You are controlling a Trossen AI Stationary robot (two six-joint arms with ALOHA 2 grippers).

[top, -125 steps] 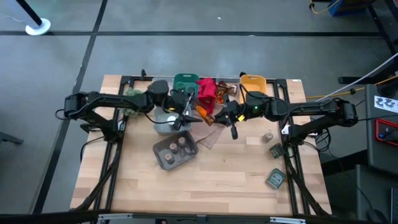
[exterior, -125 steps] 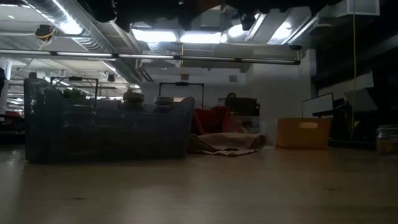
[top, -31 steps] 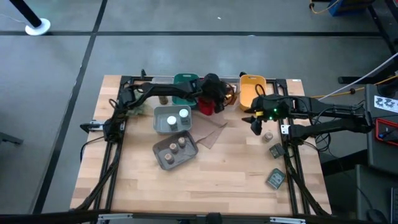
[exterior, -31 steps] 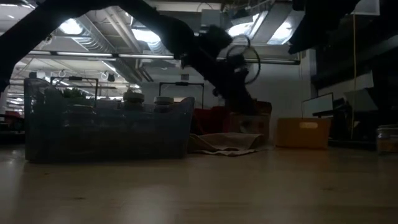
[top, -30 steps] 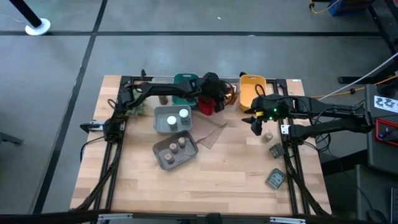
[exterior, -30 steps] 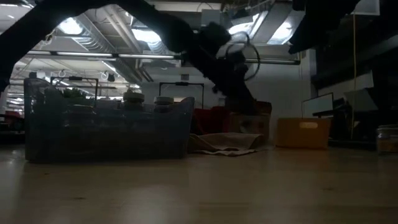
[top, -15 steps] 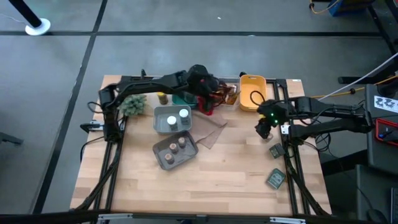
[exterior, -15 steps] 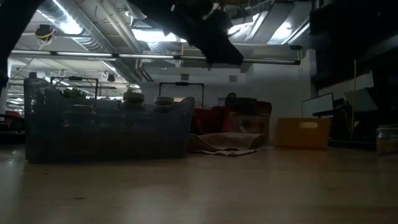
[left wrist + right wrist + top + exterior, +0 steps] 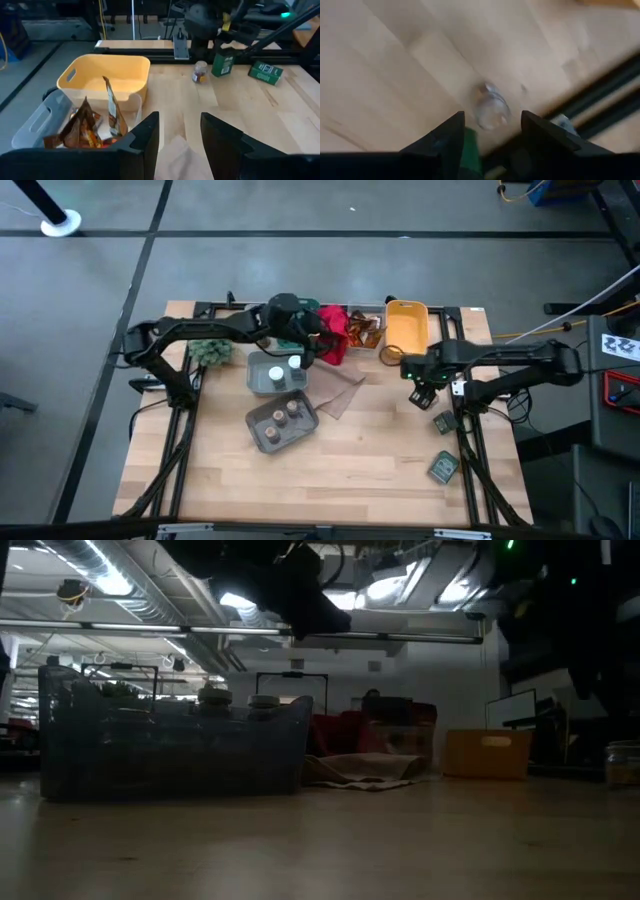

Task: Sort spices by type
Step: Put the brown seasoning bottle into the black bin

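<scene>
The right gripper [image 9: 421, 393] hangs low over a small jar [image 9: 490, 106] near the right edge of the table [image 9: 370, 470], its fingers spread with the jar between them and nothing held — placed, I judge, to close on it. Just beyond, by the right edge rail, lie two dark green packets [image 9: 444, 468]. The left gripper [image 9: 179, 137] sits over the far middle of the table, fingers parted and empty, facing the orange-brown packets [image 9: 85, 129] standing in a clear bin beside the yellow bin [image 9: 106, 75]. Two grey trays [image 9: 280, 423] nearer the centre hold sorted jars [image 9: 294, 364]. The near half of the table offers open room; the far edge is crowded — bins, red cloth [image 9: 333, 328], a plant [image 9: 211, 351].
</scene>
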